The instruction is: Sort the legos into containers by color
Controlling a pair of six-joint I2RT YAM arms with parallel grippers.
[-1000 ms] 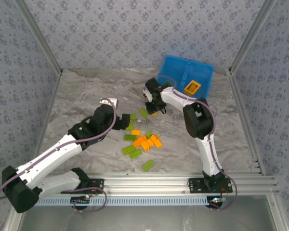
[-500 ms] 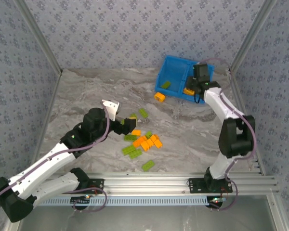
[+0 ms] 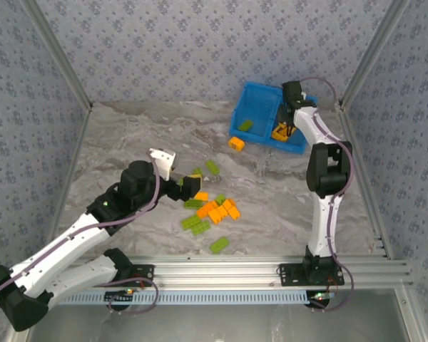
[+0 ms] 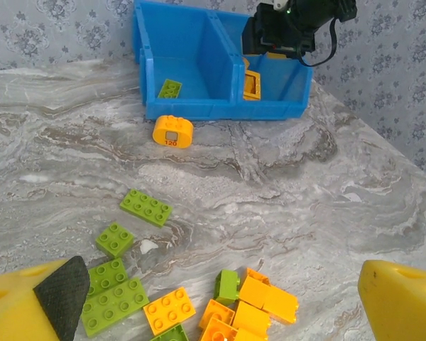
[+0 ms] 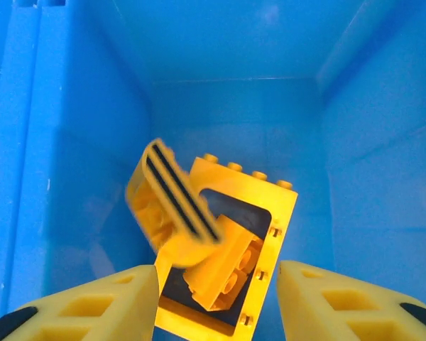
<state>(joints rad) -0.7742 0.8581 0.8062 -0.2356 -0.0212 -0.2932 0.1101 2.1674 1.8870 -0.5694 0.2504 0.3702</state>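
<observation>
The blue tray [image 3: 259, 92] stands at the back right. Its left compartment holds one lime green lego [image 3: 245, 125]; its right one holds the orange frame piece [image 5: 270, 195] with an orange brick [image 5: 224, 273] lying inside it. My right gripper [image 5: 216, 305] hangs open over that right compartment. A blurred orange piece [image 5: 170, 206] is loose just below its fingers. My left gripper [image 4: 224, 305] is open above the mixed pile of green and orange legos [image 3: 212, 210] at mid-table, holding nothing.
A rounded orange brick [image 4: 172, 131] lies on the table just in front of the tray's left compartment. Green bricks [image 4: 146, 207] are scattered left of the pile. The tray's blue walls [image 5: 71, 142] close in around the right gripper.
The right arm swung from the pile to the tray's right compartment and its jaws opened, letting go of an orange piece. The left gripper edged toward the pile.
</observation>
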